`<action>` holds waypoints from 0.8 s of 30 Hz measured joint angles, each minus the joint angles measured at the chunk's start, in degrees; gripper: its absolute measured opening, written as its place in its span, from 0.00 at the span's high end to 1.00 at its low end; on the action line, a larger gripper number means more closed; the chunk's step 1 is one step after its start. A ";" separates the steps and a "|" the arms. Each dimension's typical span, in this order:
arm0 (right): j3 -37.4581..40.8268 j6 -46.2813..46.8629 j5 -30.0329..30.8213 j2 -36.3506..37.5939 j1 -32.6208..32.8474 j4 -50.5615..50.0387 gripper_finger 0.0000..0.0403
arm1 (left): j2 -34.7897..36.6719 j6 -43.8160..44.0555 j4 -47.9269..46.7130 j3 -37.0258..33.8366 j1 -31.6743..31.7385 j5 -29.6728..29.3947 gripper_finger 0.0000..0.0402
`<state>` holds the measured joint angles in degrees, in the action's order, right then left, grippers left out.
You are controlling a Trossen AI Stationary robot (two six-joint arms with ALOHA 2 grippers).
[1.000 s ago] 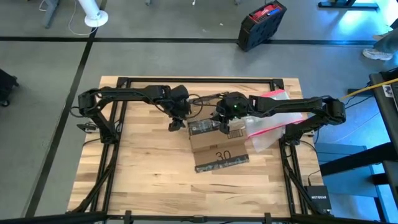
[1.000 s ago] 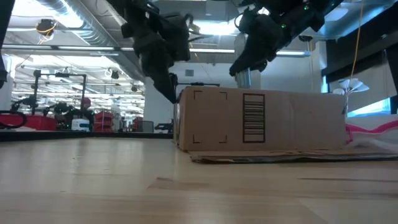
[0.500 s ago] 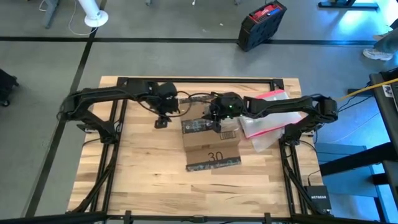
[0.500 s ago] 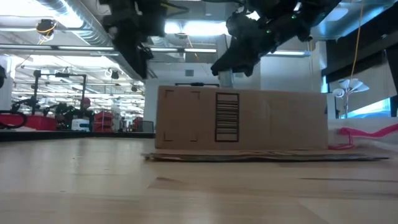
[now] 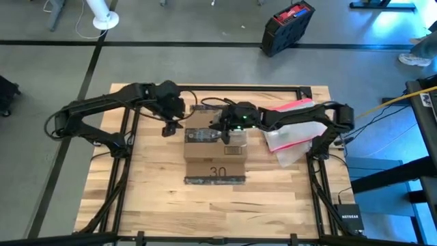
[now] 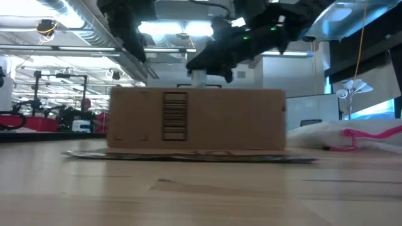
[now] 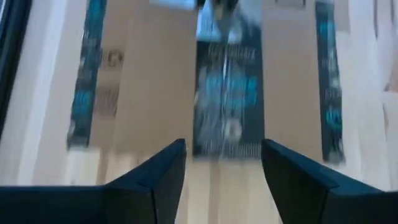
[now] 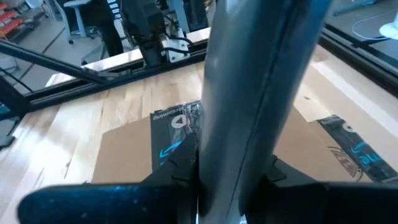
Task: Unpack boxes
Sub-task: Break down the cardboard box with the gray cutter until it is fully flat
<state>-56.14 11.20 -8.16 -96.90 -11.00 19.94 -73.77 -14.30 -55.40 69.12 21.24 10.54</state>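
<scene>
The brown cardboard box (image 5: 215, 147) stands near the table's middle. A black tape strip (image 5: 205, 134) runs over its top, and a flap marked "30" (image 5: 218, 171) lies flat on the near side. My right gripper (image 5: 229, 132) is above the box top, shut on a smooth grey bar-shaped tool (image 8: 249, 93). My left gripper (image 5: 167, 128) hangs open above the table just left of the box, touching nothing. The left wrist view looks down on the taped box top (image 7: 227, 93) between its open fingers. My right gripper holds the grey tool between its two fingers (image 8: 177, 171), which come from the table's right and slant down. The tool's pale lower end (image 6: 198, 78) meets the box top near the tape. The fingers hide the exact place of the pinch.
A clear pouch with a pink-red edge (image 5: 293, 126) lies on the table right of the box, under the right arm. A black and red case (image 5: 287, 27) stands on the floor beyond the far edge. Bare wood (image 5: 157, 198) lies on the near and left sides.
The box has slid along the table toward its left edge, and the right gripper with the tool has gone the same way, keeping about the same height and tipping. My left gripper has risen and drawn back toward the table's left, away from the box, staying open.
</scene>
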 joint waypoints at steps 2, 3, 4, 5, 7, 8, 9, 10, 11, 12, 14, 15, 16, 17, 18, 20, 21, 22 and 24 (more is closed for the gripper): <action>-2.95 0.15 -0.02 -2.76 0.22 0.70 0.82 | -0.36 -0.66 3.34 -1.68 -0.43 0.88 0.50; -4.46 0.17 -0.02 -3.96 0.26 1.12 0.82 | -0.61 -0.70 4.63 -2.41 -0.59 1.35 0.50; -6.06 0.16 0.07 -5.45 0.56 1.35 0.82 | -0.99 -0.83 5.72 -3.09 -0.64 2.09 0.50; -7.80 0.15 0.64 -6.83 0.80 1.67 0.82 | -1.31 -0.99 6.49 -3.81 -0.64 2.79 0.50; -10.74 0.16 1.60 -9.18 0.94 1.55 0.82 | -2.09 -1.98 6.52 -5.85 -0.64 3.96 0.50; -12.39 0.28 1.95 -10.50 1.02 1.70 0.82 | -2.37 -2.69 6.40 -6.97 -0.64 4.06 0.50; -13.80 0.78 2.09 -11.47 1.19 2.22 0.82 | -2.61 -3.20 6.43 -8.31 -0.64 4.09 0.50; -14.91 0.99 2.47 -12.37 1.33 2.38 0.82 | -2.70 -3.84 6.45 -9.76 -0.64 4.12 0.50; -16.23 0.99 2.84 -13.12 1.35 2.40 0.82 | -2.72 -4.09 6.68 -11.04 -0.63 4.13 0.50; -17.31 0.98 3.17 -13.73 1.42 2.47 0.82 | -2.72 -4.14 7.32 -12.10 -0.62 4.06 0.50; -18.87 0.98 3.58 -14.69 1.73 2.38 0.82 | -2.50 -3.96 9.08 -14.06 -0.62 4.18 0.50; -19.33 0.86 3.63 -14.84 1.70 1.89 0.82 | -2.48 -3.92 9.23 -14.95 -0.62 4.16 0.50; -19.51 0.67 3.65 -14.86 1.70 0.99 0.82 | -2.48 -4.06 9.10 -15.83 -0.62 4.16 0.50; -19.62 0.57 3.65 -14.86 1.70 -0.09 0.82 | -2.48 -4.16 9.47 -16.61 -0.62 4.20 0.50; -19.68 0.39 3.67 -14.86 1.67 -0.70 0.82 | -2.47 -4.24 10.01 -17.47 -0.62 4.21 0.50; -19.63 0.04 3.53 -14.86 1.66 -3.08 0.82 | -2.35 -4.38 10.92 -19.26 -0.61 4.52 0.50; -19.60 -0.03 3.12 -14.86 1.66 -4.19 0.82 | -2.30 -4.37 11.06 -19.96 -0.54 4.66 0.50; -19.60 -0.02 2.78 -14.86 1.66 -4.87 0.82 | -2.23 -4.34 11.21 -20.55 -0.44 4.71 0.50; -19.65 -0.11 2.41 -14.77 1.77 -6.32 0.82 | -2.24 -4.26 11.48 -21.35 -0.40 4.78 0.50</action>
<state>-75.79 11.09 -5.75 -111.67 -9.23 13.63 -76.01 -18.55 -43.92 47.77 20.84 15.32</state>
